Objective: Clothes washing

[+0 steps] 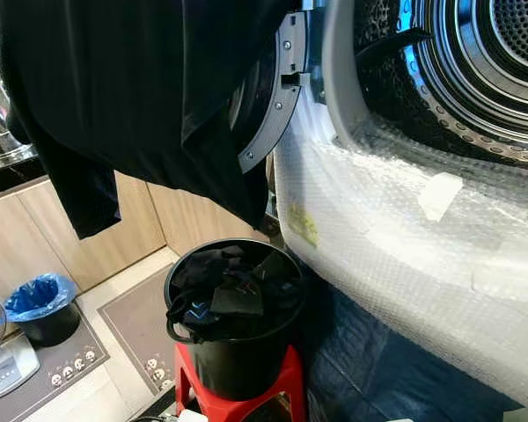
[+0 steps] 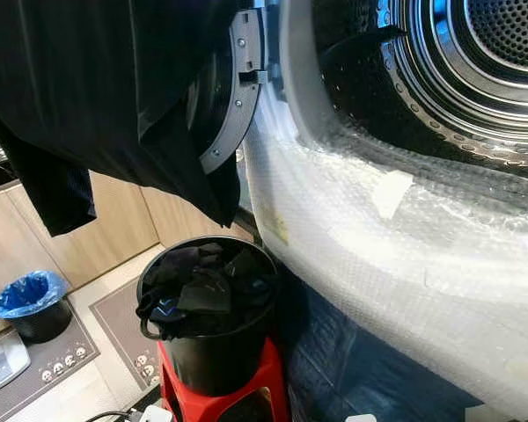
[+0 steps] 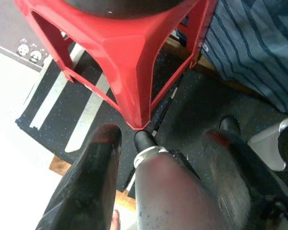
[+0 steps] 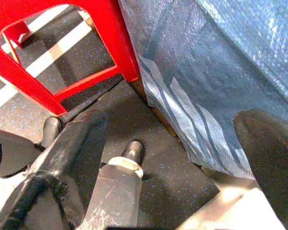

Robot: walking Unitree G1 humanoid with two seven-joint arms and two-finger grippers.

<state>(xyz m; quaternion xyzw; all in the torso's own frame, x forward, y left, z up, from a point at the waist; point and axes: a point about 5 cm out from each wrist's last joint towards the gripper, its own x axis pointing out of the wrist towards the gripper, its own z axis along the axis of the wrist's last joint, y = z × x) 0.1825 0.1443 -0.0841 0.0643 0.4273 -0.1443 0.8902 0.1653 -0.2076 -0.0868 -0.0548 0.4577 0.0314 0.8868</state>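
Note:
The washing machine's drum (image 1: 475, 61) stands open at the upper right, its front wrapped in bubble wrap (image 1: 396, 229). A large black garment (image 1: 132, 88) hangs over the open door (image 1: 277, 97) at the upper left. Below it, a black bucket (image 1: 238, 352) full of dark clothes (image 1: 224, 294) rests on a red stool (image 1: 246, 400). Both arms hang low beside the stool. The left gripper (image 3: 164, 134) is open above the floor by a leg of the red stool (image 3: 129, 62). The right gripper (image 4: 177, 120) is open too, between the stool (image 4: 62, 28) and a blue striped cloth (image 4: 182, 105).
A small bin with a blue liner (image 1: 40, 303) and a white fan (image 1: 4, 369) sit on the floor at the left, beside wooden cabinets (image 1: 79, 237). A dark mat (image 3: 67, 105) with white stripes lies under the stool. Blue cloth (image 1: 378, 369) covers the machine's base.

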